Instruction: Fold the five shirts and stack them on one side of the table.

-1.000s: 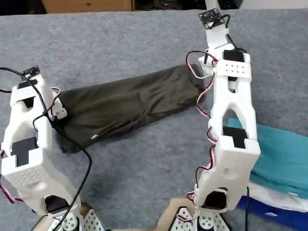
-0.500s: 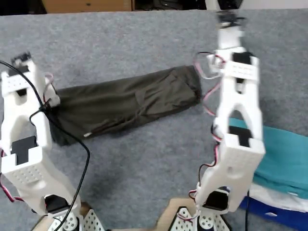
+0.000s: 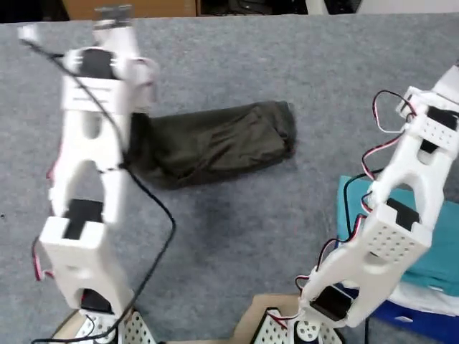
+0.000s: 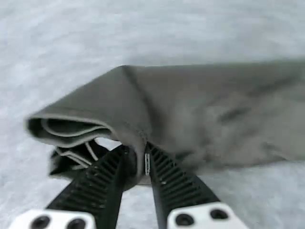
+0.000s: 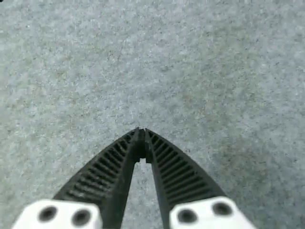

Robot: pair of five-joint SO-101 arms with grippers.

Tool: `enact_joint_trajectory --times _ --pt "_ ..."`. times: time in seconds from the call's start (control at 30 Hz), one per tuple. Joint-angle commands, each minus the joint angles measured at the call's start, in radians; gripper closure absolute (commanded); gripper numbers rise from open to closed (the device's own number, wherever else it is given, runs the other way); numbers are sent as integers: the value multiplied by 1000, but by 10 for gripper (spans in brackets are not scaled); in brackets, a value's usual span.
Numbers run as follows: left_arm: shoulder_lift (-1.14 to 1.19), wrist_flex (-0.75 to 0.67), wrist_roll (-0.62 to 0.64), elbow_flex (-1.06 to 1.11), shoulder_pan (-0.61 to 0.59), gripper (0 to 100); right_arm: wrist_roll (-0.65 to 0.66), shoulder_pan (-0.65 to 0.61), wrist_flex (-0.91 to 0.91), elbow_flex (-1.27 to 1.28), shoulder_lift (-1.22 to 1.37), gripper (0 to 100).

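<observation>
A dark olive shirt [image 3: 215, 142] lies folded into a long band across the middle of the grey table. My left gripper [image 4: 136, 155] is shut on the olive shirt's [image 4: 200, 114] layered end, which is lifted and doubled over. In the high view the left arm [image 3: 97, 107] stands over the shirt's left end. My right gripper [image 5: 141, 136] is shut with nothing in it, over bare grey cloth. The right arm [image 3: 409, 186] stands at the table's right side, apart from the olive shirt.
A teal shirt [image 3: 430, 244] lies at the right edge on top of white [image 3: 423, 297] and blue [image 3: 409, 315] garments. The grey table cover [image 3: 237, 229] is bare in front of the olive shirt. A wooden edge [image 3: 165, 7] runs behind the table.
The left arm has carried the shirt's left end rightward and away from the front, shortening the band. The right arm has swung out to the right.
</observation>
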Motion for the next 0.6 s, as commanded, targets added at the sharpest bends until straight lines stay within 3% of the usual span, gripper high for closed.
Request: enact_joint_trajectory --times 0.0,0.33,0.57 --pt "-10 -80 8 -60 173 979 -6 19 -26 -16 -2 994" --pt "120 -238 11 -94 399 979 -5 19 -26 -16 -2 994" --pt "364 -239 11 -385 456 979 -3 15 -26 -15 -2 994"
